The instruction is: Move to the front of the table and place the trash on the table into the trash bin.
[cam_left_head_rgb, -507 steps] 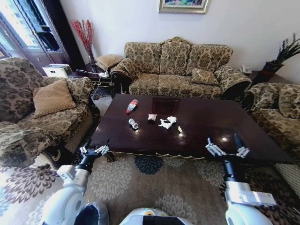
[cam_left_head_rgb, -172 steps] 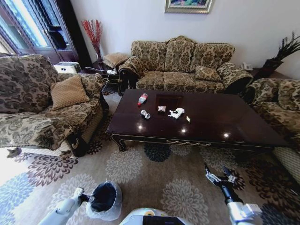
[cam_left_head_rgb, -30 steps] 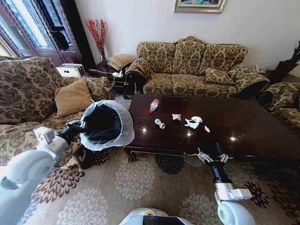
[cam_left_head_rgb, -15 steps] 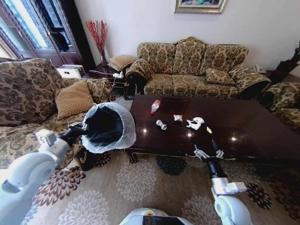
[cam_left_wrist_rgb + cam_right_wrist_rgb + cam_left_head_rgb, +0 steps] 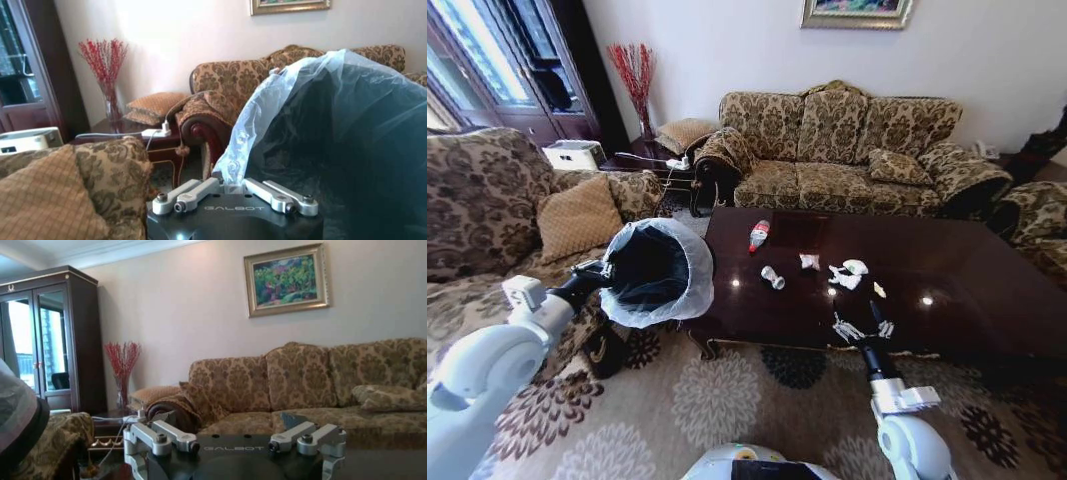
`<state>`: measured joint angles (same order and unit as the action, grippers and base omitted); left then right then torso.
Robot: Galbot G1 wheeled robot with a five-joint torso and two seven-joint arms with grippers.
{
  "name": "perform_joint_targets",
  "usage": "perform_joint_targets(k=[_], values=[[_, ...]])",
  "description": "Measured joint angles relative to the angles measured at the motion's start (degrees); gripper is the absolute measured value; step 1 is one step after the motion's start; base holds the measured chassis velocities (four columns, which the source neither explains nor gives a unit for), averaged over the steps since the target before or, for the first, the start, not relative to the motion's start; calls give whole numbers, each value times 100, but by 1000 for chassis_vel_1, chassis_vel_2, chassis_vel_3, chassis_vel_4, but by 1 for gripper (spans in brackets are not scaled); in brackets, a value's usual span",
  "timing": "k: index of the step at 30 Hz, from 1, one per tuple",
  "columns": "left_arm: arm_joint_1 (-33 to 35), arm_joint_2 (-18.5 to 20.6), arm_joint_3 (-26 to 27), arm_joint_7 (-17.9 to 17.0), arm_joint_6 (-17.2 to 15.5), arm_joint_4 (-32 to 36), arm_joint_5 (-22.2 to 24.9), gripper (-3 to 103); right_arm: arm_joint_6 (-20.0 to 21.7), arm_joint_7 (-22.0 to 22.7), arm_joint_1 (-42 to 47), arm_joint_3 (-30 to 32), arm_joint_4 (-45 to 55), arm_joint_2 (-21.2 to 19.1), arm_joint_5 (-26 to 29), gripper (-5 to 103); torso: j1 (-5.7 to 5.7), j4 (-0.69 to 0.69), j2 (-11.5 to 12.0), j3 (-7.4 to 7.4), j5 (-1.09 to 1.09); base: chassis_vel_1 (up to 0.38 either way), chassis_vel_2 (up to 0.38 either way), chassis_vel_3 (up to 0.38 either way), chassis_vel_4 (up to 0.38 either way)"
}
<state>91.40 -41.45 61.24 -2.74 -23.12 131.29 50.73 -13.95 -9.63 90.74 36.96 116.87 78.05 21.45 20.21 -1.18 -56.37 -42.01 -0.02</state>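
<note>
At the table's [image 5: 947, 320] near edge, the right gripper [image 5: 860, 325] hangs spread and empty short of the trash [image 5: 844, 276] (light, crushable tissues, can [image 5: 771, 277], bottle [image 5: 758, 236]; pinch mid-body), while the left gripper [image 5: 230, 189], clamped on the bin [image 5: 655, 274] liner's rim, holds it raised beside the table's end

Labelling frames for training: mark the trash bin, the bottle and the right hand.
trash bin [image 5: 689, 262], head view: bag-covered rim nearest the table.
bottle [image 5: 758, 236], head view: middle of the red label.
right hand [image 5: 863, 324], head view: midway between its open fingertips.
</note>
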Motion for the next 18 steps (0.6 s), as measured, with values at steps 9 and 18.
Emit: perform_joint_targets(k=[9,18], values=[[-10,141,-7,-6,-23,63,30,0,183,-169,-810,-390,-733,-282,124,100,5,0,2,-2,2,-149,132,124,-122],[14,268,-11,-13,-47,52,68,0,257,-678,-1887,-1070,-2413,-569,-91,100,-12,-3,-4,4,2,36,-20,-24,24]])
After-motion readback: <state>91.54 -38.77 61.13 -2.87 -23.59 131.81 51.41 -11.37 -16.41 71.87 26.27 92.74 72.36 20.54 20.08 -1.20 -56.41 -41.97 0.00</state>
